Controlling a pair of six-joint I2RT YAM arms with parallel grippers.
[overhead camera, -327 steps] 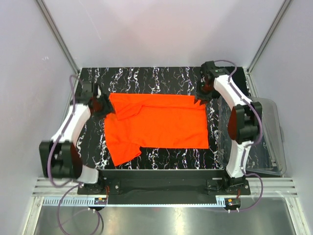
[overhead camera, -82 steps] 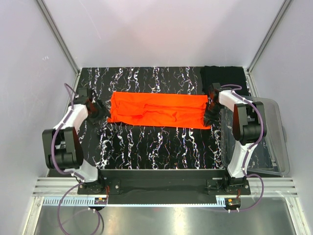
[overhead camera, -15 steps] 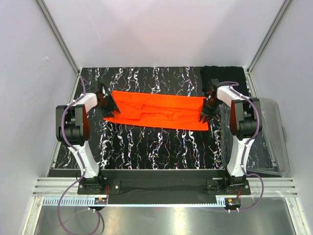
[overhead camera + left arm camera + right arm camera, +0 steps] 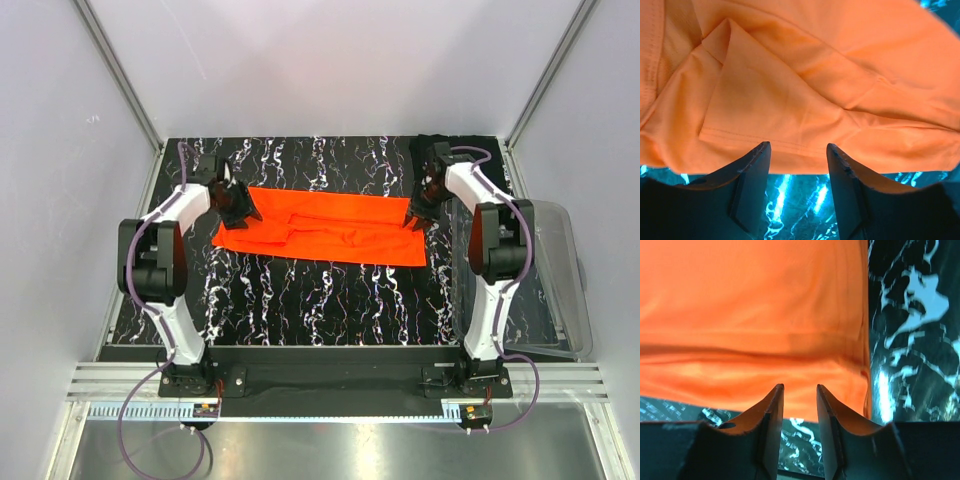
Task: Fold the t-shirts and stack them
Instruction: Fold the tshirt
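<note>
The orange-red t-shirt (image 4: 320,228) lies folded into a long flat band across the back half of the table. My left gripper (image 4: 240,206) is open and empty over the shirt's left end. In the left wrist view its fingertips (image 4: 798,147) sit at the hem of the shirt (image 4: 805,75), with a folded sleeve flap just ahead. My right gripper (image 4: 414,216) is open and empty at the shirt's right end. In the right wrist view its fingertips (image 4: 799,388) sit over the shirt's (image 4: 755,315) edge. The black t-shirt (image 4: 487,150) lies at the back right corner, partly hidden by my right arm.
A clear plastic bin (image 4: 550,280) stands over the table's right edge, beside my right arm. The table (image 4: 320,310) is black marble with white veins. White walls and metal rails close in the back and both sides.
The shirt went from a wide spread to a narrow band. In the last half second my left gripper moved right over the shirt's left end, and my right gripper shifted slightly back.
</note>
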